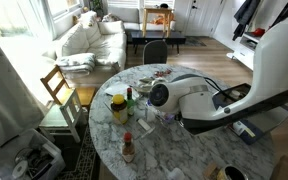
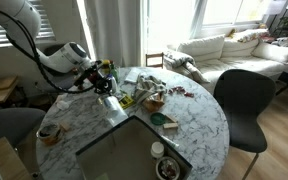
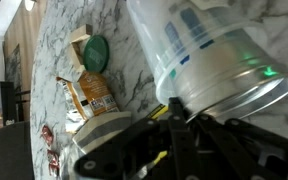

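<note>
Two nested clear plastic containers [image 3: 199,60], blue-white label, tilted, fill wrist view right against gripper [image 3: 179,135]; held up above the table [image 1: 184,150]. Fingers dark, blurred, nearly closed. Green lid [image 3: 94,50], snack packet [image 3: 92,95] nearer table middle.

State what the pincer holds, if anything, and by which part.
Two nested white plastic tubs with blue print, held by the rim.
</note>
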### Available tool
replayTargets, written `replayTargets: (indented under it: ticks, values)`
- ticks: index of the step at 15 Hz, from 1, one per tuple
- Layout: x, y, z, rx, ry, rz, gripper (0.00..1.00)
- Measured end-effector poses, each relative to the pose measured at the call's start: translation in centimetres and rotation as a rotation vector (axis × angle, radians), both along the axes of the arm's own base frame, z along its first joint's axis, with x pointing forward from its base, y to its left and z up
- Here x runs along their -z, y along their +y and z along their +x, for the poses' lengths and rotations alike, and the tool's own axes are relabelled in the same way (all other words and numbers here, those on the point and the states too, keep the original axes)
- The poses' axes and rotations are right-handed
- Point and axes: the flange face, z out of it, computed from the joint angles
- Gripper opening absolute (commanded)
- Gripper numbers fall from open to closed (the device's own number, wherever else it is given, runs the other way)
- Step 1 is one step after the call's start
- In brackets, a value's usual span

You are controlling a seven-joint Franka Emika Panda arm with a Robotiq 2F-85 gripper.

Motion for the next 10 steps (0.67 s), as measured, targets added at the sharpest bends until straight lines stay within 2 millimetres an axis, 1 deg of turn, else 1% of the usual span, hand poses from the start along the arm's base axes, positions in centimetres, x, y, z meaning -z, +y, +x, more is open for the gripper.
replayTargets:
  ticks: [3,6,10]
  values:
    - [-1.4,-0.1,0.4,-0.003,-0.044,0.030,0.02]
    - [-2.5,-0.6,0.6,-0.013,-0.103,0.095,0.02]
    - [-4.0,-1.4,0.3,-0.041,-0.165,0.182,0.02]
